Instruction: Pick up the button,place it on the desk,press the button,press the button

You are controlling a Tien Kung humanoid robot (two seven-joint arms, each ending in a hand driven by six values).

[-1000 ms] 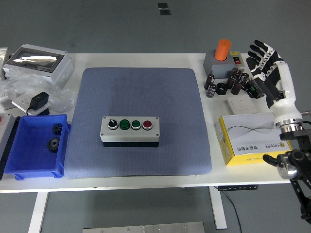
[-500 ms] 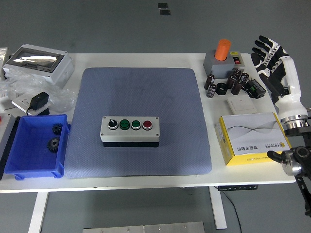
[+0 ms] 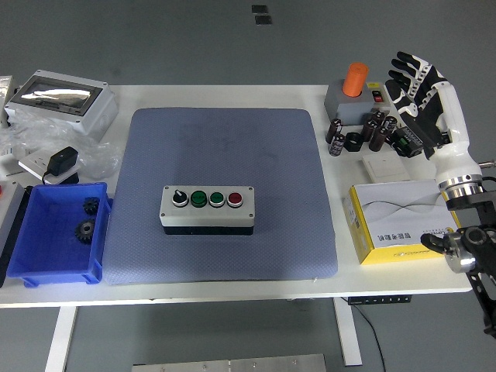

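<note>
A grey button box (image 3: 208, 206) lies flat on the blue-grey mat (image 3: 225, 155), near its front middle. Its top carries a black knob, two green buttons and a red button (image 3: 234, 199) in a row. My right hand (image 3: 415, 89) hovers over the table's right side, far from the box, above a cluster of small dark parts (image 3: 372, 132). Its fingers are spread and hold nothing. My left arm does not show.
A blue bin (image 3: 54, 232) with gears sits front left. A grey lidded case (image 3: 60, 97), plastic bags and a black adapter (image 3: 60, 164) lie at the left. A grey box with an orange cylinder (image 3: 355, 81) and a yellow-edged carton (image 3: 399, 221) stand at the right.
My right hand swung out to the right, then came back left and slightly forward over the small parts. The button box has not moved.
</note>
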